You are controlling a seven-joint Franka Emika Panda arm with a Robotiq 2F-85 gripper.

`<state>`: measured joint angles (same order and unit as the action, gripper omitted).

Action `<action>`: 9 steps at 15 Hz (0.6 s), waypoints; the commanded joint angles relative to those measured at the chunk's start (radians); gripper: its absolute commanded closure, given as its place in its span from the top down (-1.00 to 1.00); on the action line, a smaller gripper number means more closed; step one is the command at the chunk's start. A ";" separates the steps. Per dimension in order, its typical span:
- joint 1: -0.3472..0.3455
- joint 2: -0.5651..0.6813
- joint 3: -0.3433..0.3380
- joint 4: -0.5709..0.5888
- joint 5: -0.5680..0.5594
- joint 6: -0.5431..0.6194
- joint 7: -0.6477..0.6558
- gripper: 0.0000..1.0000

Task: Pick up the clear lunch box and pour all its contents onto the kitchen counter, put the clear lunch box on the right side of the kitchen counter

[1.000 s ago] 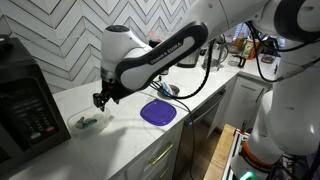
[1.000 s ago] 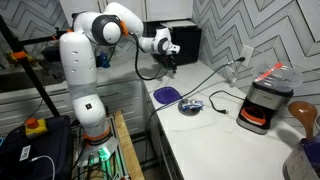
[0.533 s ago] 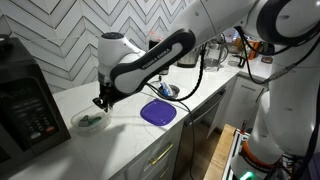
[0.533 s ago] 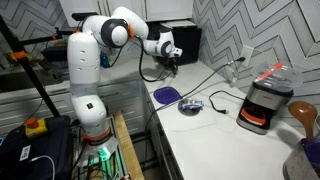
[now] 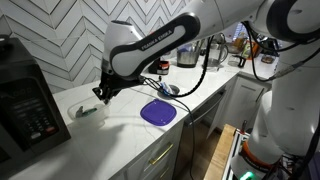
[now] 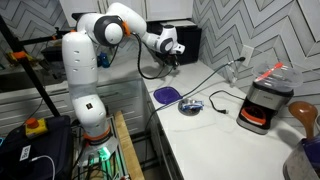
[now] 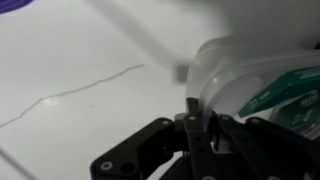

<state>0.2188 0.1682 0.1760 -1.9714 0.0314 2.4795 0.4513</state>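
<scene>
Holding clear lunch box (image 7: 250,75) by rim, gripper (image 7: 192,118) closed on it, near back edge of kitchen counter (image 7: 80,50). Thin 1-side hold: box may slip, drop green bits (image 7: 290,95) early.

Plate (image 5: 158,112) is set by kitchen counter (image 5: 125,135) front edge; clear lunch box (image 5: 88,111) is located between it and appliance (image 5: 25,105).

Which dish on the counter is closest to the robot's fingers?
The clear lunch box, the see-through one holding green bits, right by the fingers. The purple plate lies farther along the white counter.
</scene>
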 commanded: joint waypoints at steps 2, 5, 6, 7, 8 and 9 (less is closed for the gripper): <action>-0.066 -0.262 -0.047 -0.225 0.090 -0.003 -0.018 -0.97; -0.121 -0.399 -0.087 -0.342 0.086 -0.013 -0.001 -0.97; -0.144 -0.445 -0.100 -0.376 0.075 -0.025 0.001 -0.97; -0.168 -0.490 -0.114 -0.411 0.074 -0.027 0.003 -0.97; -0.204 -0.538 -0.119 -0.443 0.045 -0.030 0.046 -0.97; -0.236 -0.590 -0.127 -0.477 0.038 -0.030 0.062 -0.97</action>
<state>0.0546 -0.2495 0.0631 -2.3160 0.0907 2.4687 0.4538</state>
